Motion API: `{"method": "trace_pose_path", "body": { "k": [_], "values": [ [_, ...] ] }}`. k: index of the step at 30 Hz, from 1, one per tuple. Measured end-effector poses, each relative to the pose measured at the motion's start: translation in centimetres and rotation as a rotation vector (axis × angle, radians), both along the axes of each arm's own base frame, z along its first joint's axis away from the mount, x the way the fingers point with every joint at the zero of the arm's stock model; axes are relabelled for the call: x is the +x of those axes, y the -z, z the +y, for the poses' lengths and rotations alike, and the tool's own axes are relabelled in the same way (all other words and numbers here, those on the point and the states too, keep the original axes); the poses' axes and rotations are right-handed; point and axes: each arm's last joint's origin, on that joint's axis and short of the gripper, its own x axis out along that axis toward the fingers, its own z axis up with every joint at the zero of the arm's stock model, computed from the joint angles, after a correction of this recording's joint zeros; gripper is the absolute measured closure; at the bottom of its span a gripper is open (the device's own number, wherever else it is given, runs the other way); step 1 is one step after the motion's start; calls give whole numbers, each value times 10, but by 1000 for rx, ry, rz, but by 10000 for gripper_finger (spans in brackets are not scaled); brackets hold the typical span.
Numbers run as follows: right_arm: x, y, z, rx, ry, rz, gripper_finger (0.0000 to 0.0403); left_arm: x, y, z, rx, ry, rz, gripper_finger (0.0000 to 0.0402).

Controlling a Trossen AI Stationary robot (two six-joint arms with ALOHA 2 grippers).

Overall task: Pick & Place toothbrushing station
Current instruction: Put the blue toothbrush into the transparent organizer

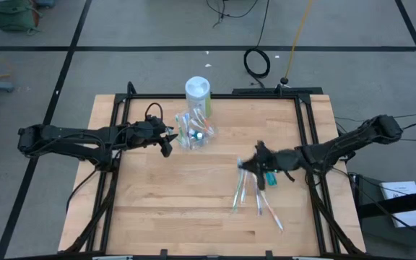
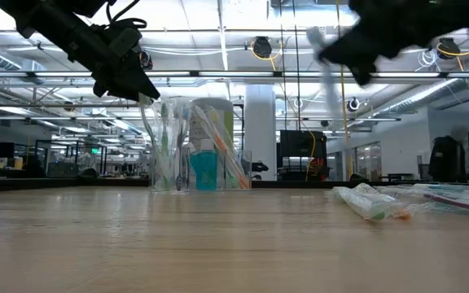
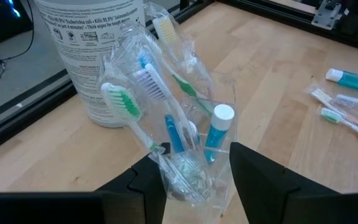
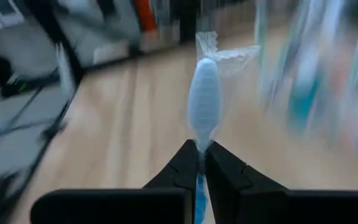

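The clear plastic cup holder (image 1: 195,133) stands upright on its base at the table's far middle. It holds several wrapped toothbrushes and a small teal tube, and shows in the low view (image 2: 194,146) and the left wrist view (image 3: 191,143). The white canister (image 1: 198,92) stands just behind it. My left gripper (image 1: 168,143) is open at the cup's left, its fingers (image 3: 157,180) standing apart near the tops of the cup's toothbrushes. I cannot tell whether they touch them. My right gripper (image 1: 255,170) is shut on a wrapped toothbrush (image 4: 202,99), well above the table (image 2: 365,61). My right gripper pinches the wrapped toothbrush between its two fingers, partway along it (image 4: 200,148). A long part in clear wrapping sticks out forward past the fingertips, and a blue part shows behind them. The toothbrush is lifted clear of the table (image 2: 328,69).
Several loose wrapped toothbrushes (image 1: 258,198) lie on the wood at the table's right, below my right gripper, and show in the low view (image 2: 373,203). A teal toothpaste tube (image 3: 353,79) lies among them. Black frame rails (image 1: 305,130) run along the table's sides and far edge.
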Motion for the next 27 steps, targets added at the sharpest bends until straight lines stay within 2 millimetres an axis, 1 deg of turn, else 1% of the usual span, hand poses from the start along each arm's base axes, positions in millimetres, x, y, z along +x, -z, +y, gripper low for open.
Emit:
{"method": "trace_pose_path", "body": {
  "k": [2, 4, 6, 9, 11, 14, 16, 19, 23, 27],
  "values": [
    [12, -8, -11, -151, 26, -130, 393, 0, 0, 0, 0, 1, -2, 229],
    [23, -15, -23, -259, 67, -266, 393, 0, 0, 0, 0, 0, -3, 229],
    [32, -18, -37, -334, 120, -368, 393, 0, -1, 0, 1, 0, -10, 229],
    [42, -14, -63, -382, 196, -428, 392, 1, -1, 0, -2, -1, -13, 229],
    [49, -8, -80, -391, 230, -423, 392, 1, -1, 0, -1, -1, -12, 229],
    [65, -2, -102, -372, 238, -379, 392, 1, -1, 0, 1, 0, -11, 229],
    [76, -1, -114, -370, 253, -351, 392, 1, -1, 0, -2, -5, -14, 229],
    [86, 6, -131, -338, 288, -261, 392, 1, -1, 0, -17, -18, -24, 229],
    [91, 21, -145, -303, 320, -169, 392, 1, -1, 0, -14, -13, -21, 229],
    [93, 36, -155, -243, 347, -133, 392, 1, -1, 0, -12, -12, -20, 229]
  ]
}}
